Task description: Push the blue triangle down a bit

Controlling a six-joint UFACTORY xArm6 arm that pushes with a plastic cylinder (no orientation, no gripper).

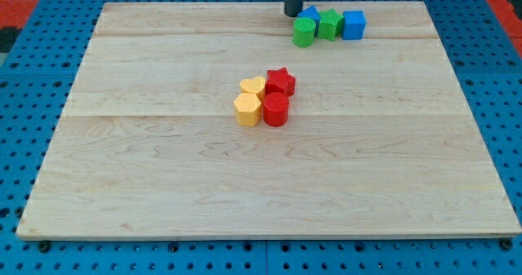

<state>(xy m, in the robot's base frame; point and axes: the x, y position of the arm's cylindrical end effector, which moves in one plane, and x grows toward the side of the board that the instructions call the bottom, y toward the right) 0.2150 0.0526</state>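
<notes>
1. Eight blocks stood on the wooden board [163, 185]: three in a cluster at the view's top right of centre, with a blue piece tucked behind them, and four at mid-board.
2. My tip [293, 14] sat at the board's top edge, just to the view's left of the blue triangle [309, 15] and near touching it. I carry no pincer, only a rod, so no opening or hold could be reported.
3. The blue triangle lay at the top of that cluster, largely hidden behind the green round block [303, 32] and the green star [329, 25]; the blue cube [353, 24] stood at the cluster's right end.
4. Governing relation: the triangle lay to the right of my tip, not below it. In my judgement, a downward push required the tip above the triangle first.
5. Risk noted: the green round block sat directly below the triangle and would likely be driven along with it.
6. Mid-board, the red star [280, 82], red round block [276, 109], yellow heart [254, 86] and yellow hexagon [247, 108] stood close together.
</notes>
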